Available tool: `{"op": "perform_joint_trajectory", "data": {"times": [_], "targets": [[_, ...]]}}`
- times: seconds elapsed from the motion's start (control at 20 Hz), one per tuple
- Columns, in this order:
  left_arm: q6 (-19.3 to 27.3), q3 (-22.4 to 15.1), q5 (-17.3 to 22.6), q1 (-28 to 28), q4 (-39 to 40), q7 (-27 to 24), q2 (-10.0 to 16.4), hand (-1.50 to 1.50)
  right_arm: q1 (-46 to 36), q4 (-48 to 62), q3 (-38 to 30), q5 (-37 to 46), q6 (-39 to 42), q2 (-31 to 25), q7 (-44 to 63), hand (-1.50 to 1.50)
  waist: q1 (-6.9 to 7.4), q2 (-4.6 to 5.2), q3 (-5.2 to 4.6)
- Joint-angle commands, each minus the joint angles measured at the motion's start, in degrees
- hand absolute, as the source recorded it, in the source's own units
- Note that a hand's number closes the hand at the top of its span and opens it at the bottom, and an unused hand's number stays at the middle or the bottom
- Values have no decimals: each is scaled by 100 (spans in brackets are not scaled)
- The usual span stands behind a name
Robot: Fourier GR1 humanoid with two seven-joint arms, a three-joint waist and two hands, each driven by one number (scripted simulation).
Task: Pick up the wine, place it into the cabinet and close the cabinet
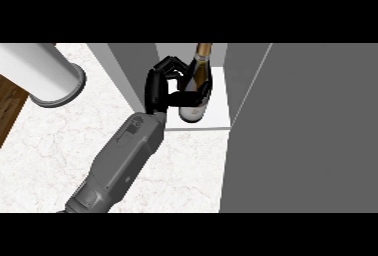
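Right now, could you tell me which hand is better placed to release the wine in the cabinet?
Left. The left hand is curled round the wine bottle inside the cabinet; the right hand is out of view.

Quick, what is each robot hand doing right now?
Left hand: closed round the wine bottle.
Right hand: not in view.

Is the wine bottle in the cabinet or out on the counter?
In. The wine bottle stands upright on the cabinet's white floor, between its grey walls, left hand curled round it.
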Motion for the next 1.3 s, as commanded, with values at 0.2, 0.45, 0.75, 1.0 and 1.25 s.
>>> {"op": "perform_joint_trajectory", "data": {"times": [0.2, 0.45, 0.75, 1.0, 1.25], "targets": [[-301, 612, 42, -879, 1261, -361, 183, 150, 391, -255, 162, -312, 117, 164, -202, -150, -34, 26, 2], [137, 690, 31, -1101, 1769, -1211, -8, 150, 56, -332, 350, -111, -58, 199, 117, -150, -110, 44, -4], [7, 1049, -99, -1459, 2362, -1430, 12, 150, -252, -341, -76, -578, 13, -73, 429, -150, -85, 48, -3], [-76, 1195, 360, -1529, 2676, -1394, -9, 150, 447, -487, 327, -381, 205, 231, -110, -150, -271, 74, -1], [-462, 1679, 603, -1855, 2886, -1198, 129, 150, 120, -171, 172, -362, 172, 180, -94, -150, -177, 87, -3]]}}
